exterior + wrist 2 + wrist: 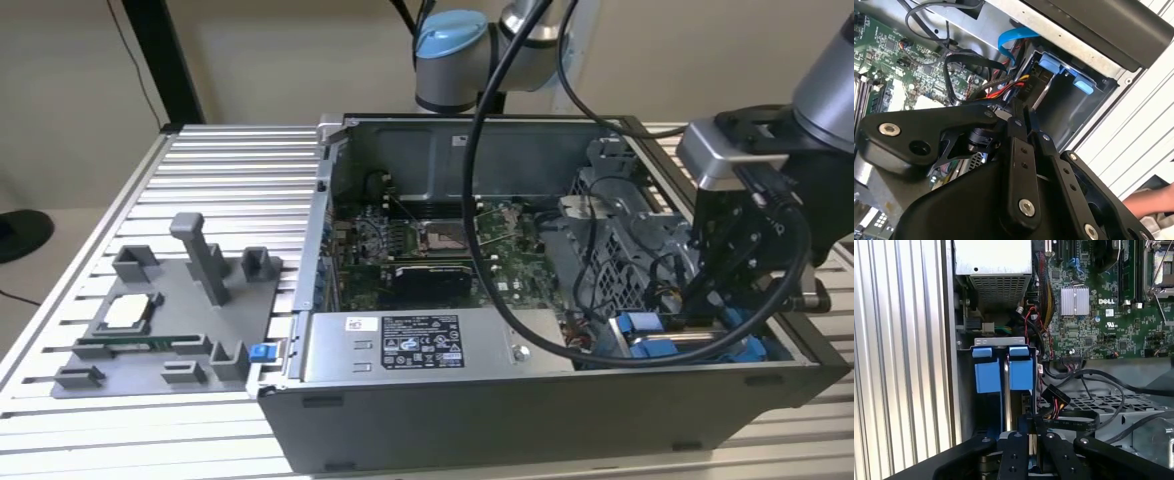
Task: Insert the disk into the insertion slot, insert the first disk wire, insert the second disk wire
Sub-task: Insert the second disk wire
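The disk [1004,371], in its bright blue carrier, sits in the insertion slot [965,390] at the case's corner; its two blue tabs [1054,66] face outward. My gripper [1030,424] hovers just off the slot with its black fingers [1019,150] shut together. The fingertips lie against a bundle of black, red and yellow disk wires [1004,95] ending in a black connector [1056,396]. Whether anything is pinched between the tips I cannot tell. In the exterior view the gripper [707,300] reaches down into the case's right front corner, above the blue carrier [654,345].
The open computer case [534,420] lies on a slatted metal table [227,170]. A blue flat cable [1014,42] lies beside the drive bay, and loose black cables [1094,377] cross the motherboard's edge. A grey fixture [160,330] stands at the exterior view's left. A hand [1149,202] rests outside the case.
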You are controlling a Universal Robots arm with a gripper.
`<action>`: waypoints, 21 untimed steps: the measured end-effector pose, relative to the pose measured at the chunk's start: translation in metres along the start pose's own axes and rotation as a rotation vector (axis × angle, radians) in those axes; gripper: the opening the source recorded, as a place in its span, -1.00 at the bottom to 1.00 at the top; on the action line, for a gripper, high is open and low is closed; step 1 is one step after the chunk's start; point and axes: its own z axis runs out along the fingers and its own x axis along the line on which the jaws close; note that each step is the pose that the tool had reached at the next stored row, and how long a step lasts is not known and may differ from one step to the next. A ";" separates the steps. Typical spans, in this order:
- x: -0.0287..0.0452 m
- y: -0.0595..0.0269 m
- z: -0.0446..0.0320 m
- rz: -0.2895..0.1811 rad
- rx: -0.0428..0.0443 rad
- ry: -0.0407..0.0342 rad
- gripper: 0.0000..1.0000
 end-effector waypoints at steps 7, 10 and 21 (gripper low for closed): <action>0.0001 -0.0001 0.0018 0.000 0.0000 0.0001 -1.00; 0.0000 -0.0001 0.0026 0.000 0.0000 0.0000 -1.00; 0.0000 -0.0001 0.0053 0.000 0.0020 -0.0017 -1.00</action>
